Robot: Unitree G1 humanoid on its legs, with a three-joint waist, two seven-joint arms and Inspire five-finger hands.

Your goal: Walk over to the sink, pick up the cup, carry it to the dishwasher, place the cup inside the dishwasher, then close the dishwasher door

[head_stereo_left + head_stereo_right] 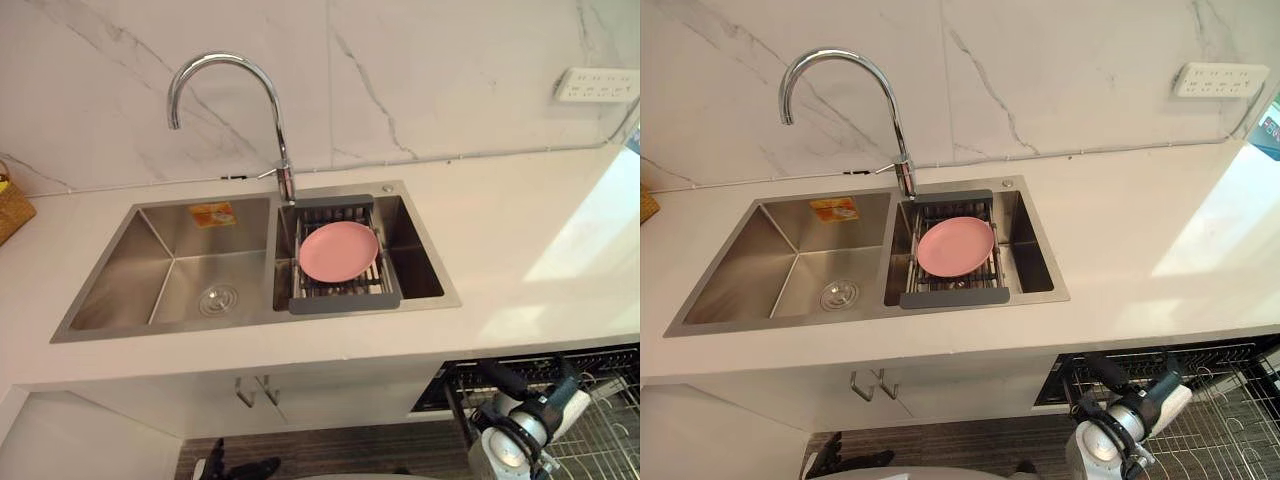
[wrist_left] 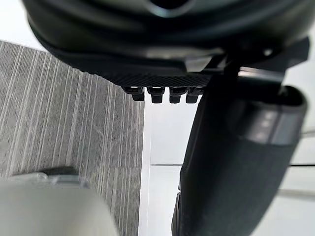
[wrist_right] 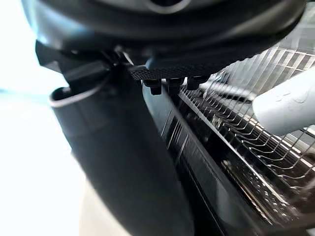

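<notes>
A white cup (image 3: pixel 288 105) lies tilted on the wire rack (image 1: pixel 605 445) of the open dishwasher (image 1: pixel 440 390), below the counter at the right. My right hand (image 1: pixel 545 400) hangs over that rack. Its fingers (image 3: pixel 167 84) are relaxed, and the cup sits just past them, not enclosed. The cup (image 1: pixel 580 408) also shows beside the hand from above. My left hand (image 2: pixel 162 49) hangs low at my side over the grey floor (image 2: pixel 64 118), open and empty.
A steel double sink (image 1: pixel 175 270) with a tall curved tap (image 1: pixel 230 75) is set in the white counter (image 1: pixel 500 230). A pink plate (image 1: pixel 338 250) lies on a grey drain rack in the right basin. White cabinet doors (image 1: pixel 250 395) stand under the sink. A wicker basket (image 1: pixel 12 205) is at far left.
</notes>
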